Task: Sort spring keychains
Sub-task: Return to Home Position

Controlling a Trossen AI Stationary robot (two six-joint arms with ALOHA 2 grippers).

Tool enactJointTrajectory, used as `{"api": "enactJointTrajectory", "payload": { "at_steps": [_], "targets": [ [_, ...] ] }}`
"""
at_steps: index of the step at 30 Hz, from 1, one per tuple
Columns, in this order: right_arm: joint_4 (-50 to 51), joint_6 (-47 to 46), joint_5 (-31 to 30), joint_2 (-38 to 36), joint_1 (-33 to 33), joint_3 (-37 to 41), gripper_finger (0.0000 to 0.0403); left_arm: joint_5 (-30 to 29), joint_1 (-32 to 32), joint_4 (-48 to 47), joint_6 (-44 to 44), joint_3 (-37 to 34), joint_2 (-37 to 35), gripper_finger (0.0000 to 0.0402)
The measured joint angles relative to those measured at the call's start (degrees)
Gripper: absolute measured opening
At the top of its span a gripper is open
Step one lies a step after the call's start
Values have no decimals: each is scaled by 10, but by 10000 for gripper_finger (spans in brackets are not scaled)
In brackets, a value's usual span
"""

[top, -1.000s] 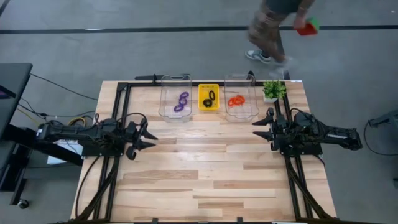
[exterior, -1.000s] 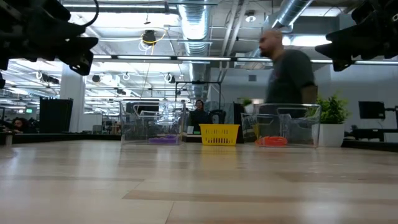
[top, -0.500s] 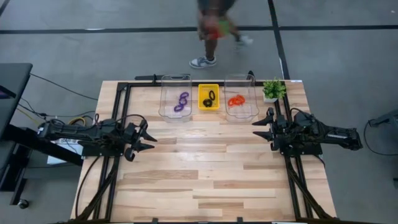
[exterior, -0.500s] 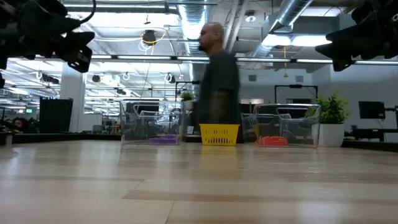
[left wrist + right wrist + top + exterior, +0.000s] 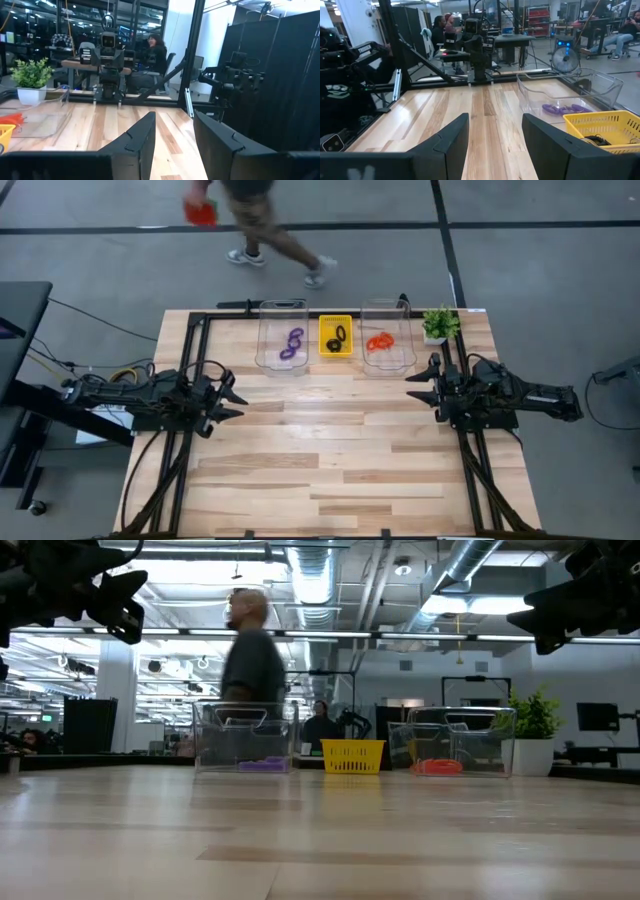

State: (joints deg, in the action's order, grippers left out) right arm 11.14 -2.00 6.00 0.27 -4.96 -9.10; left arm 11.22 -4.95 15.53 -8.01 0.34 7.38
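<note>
The spring keychains lie sorted at the table's far edge: purple ones in the left clear bin, black ones in the yellow tray, orange-red ones in the right clear bin. The right wrist view shows the purple coils and a black one. My left gripper hovers open over the table's left side. My right gripper hovers open over the right side, near the right bin's near end. Both grippers hold nothing.
A small potted plant stands at the far right corner, beside the right clear bin. A person walks on the floor beyond the far edge. Bare wood spreads between the two arms.
My left gripper has drawn back a little toward the table's left edge. The person beyond the far edge has walked from right to left. The keychains have stayed where they were.
</note>
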Motion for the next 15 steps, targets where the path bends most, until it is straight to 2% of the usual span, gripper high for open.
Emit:
{"api": "enactJointTrajectory", "payload": {
  "at_steps": [15],
  "targets": [
    [0,0,0,0,0,0,176,0,0,4,0,0,2,131]
  ]
}}
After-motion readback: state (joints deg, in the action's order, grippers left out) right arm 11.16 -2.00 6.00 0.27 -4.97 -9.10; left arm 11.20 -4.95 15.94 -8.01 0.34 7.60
